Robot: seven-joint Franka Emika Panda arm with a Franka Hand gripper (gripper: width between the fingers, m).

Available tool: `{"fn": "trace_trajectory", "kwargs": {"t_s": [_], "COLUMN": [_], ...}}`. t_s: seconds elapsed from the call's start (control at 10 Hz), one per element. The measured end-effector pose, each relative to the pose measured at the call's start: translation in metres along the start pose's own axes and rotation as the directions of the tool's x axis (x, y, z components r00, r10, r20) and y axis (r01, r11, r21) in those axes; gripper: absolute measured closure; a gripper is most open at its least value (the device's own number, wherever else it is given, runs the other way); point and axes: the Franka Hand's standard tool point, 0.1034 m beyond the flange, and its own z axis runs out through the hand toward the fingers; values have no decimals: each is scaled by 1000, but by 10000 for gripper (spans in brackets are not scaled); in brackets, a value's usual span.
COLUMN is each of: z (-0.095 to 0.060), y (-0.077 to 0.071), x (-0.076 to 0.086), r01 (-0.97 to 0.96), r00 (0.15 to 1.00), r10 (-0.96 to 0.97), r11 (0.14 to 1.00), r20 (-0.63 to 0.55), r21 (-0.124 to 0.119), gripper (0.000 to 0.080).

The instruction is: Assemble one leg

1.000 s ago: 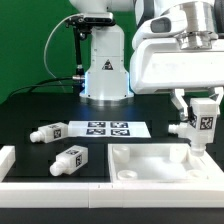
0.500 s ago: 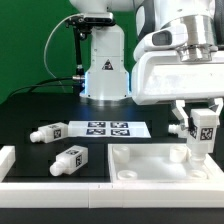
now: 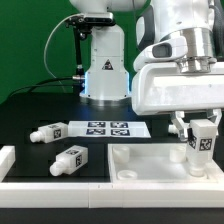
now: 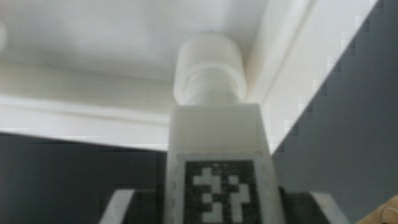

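So the white two-finger gripper (image 3: 201, 127) is clamping a chunky white tagged plastic leg (image 3: 203, 150) upright over the flat white panel (image 3: 150, 166), on the exterior view's right. Three similar white pegs (image 3: 47, 132) (image 3: 68, 158) lie loose on the black table (image 3: 20, 115).

A loose leg (image 3: 48, 131) lies just off the marker board (image 3: 108, 128)'s exterior-view left end, and a second loose leg (image 3: 68, 158) lies in front of that end. The black table (image 3: 25, 112) behind them lies open. In front of the board's other end, the white panel (image 3: 150, 168) and the gripper (image 3: 203, 128) clamping the held leg (image 3: 203, 150) block the way.

Bench fixtures and backdrop
The marker board (image 3: 107, 128) lies flat at frame centre on the black table (image 3: 25, 110); green curtain (image 3: 25, 40) fills the upper left, a white rail (image 3: 60, 186) the lower left.
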Motion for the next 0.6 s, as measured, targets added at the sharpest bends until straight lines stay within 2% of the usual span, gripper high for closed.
{"fn": "trace_trajectory", "kwargs": {"t_s": [0.6], "z": [12], "y": [-1], "x": [-9], "r01": [3], "r00": [1000], "r10": [-3], "r11": [1000], "r20": [-16], "r21": [-2], "gripper": [515]}}
